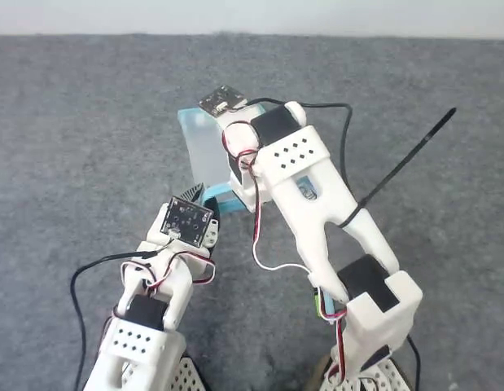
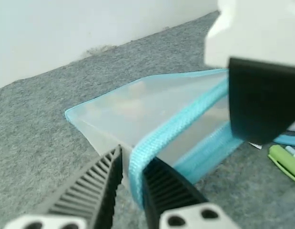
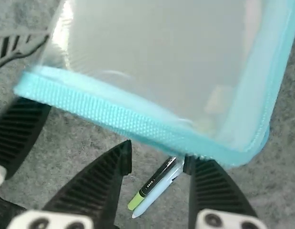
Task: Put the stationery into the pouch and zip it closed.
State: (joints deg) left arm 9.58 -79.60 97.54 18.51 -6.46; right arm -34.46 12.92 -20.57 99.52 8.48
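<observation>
On the grey felt table [image 1: 89, 122] from above, the frosted pouch [image 1: 204, 151] sits between both arms; the left wrist shows the left gripper [image 2: 134, 158] with ribbed jaws clamped on the pouch's woven cyan zipper tape; the right wrist shows the right gripper [image 3: 157, 153] spread below the pouch's rim, two pens [image 3: 154, 188] between its jaws.

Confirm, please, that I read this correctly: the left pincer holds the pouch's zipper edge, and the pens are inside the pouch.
Not quite: the right wrist view shows the pens lying on the mat, outside the pouch. The left pincer does hold the zipper edge.
</observation>
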